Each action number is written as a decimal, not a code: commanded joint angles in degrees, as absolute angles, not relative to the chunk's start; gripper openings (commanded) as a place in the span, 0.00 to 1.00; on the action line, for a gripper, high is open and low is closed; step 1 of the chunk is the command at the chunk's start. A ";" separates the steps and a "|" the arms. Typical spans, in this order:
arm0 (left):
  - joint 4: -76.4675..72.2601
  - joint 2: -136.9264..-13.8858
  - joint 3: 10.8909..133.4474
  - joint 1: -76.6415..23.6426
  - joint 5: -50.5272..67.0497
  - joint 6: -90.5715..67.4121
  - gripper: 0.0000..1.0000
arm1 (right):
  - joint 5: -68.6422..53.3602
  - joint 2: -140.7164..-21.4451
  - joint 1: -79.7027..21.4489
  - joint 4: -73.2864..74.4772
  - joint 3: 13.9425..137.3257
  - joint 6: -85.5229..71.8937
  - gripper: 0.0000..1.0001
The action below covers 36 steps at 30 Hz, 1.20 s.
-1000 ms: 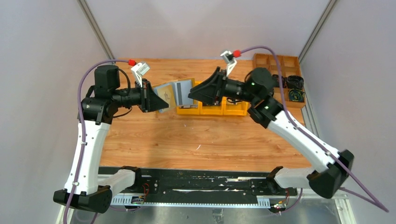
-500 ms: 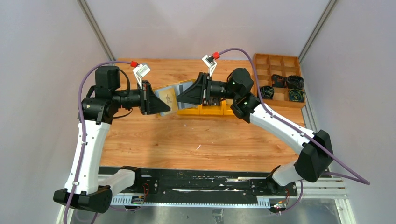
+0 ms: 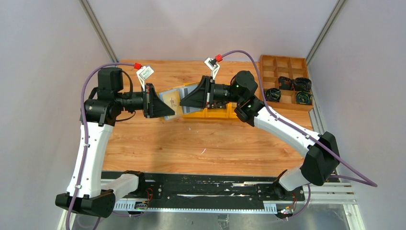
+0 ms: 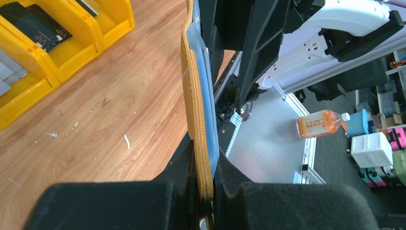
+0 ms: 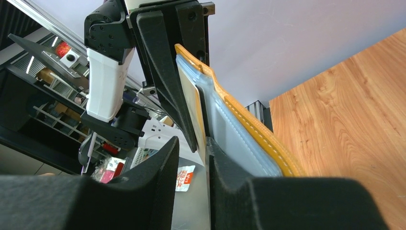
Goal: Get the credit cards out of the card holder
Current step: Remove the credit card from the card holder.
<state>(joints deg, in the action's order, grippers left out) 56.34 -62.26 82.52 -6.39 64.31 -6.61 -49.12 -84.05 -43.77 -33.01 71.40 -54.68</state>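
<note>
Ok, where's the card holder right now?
Top view, left of centre: the card holder is held up, clamped in the left gripper, the right gripper at its other edge, beside the yellow bins.

The left fingers (image 3: 162, 108) hold the card holder (image 3: 171, 100) up over the table (image 3: 191, 143). The right fingers (image 3: 190, 98) meet its other edge, by the yellow bins (image 3: 215, 113).

Seen from above, the left arm (image 3: 90, 143) rises along the left side of the frame and its wrist turns toward the centre. The left gripper (image 4: 207, 165) is clamped tight on the edge of the card holder (image 4: 195, 96). The right arm (image 3: 287, 134) reaches from lower right to upper centre. The right gripper (image 5: 194, 148) faces the left one nose to nose, its jaws narrowly apart astride a card (image 5: 189, 105). Whether they pinch it is unclear.
</note>
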 commanded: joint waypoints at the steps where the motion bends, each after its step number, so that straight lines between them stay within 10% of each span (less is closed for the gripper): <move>1: 55.24 -62.82 84.46 -6.86 69.38 -7.91 0.02 | -51.15 -84.32 -46.08 -33.86 71.10 -54.71 0.28; 19: 55.16 -62.45 86.37 -6.86 70.82 -6.62 0.09 | -39.18 -82.63 -50.83 -11.45 74.56 -37.24 0.49; 36: 55.28 -61.61 85.42 -6.86 78.88 -7.23 0.30 | -49.57 -80.32 -48.43 -40.98 65.76 -56.64 0.00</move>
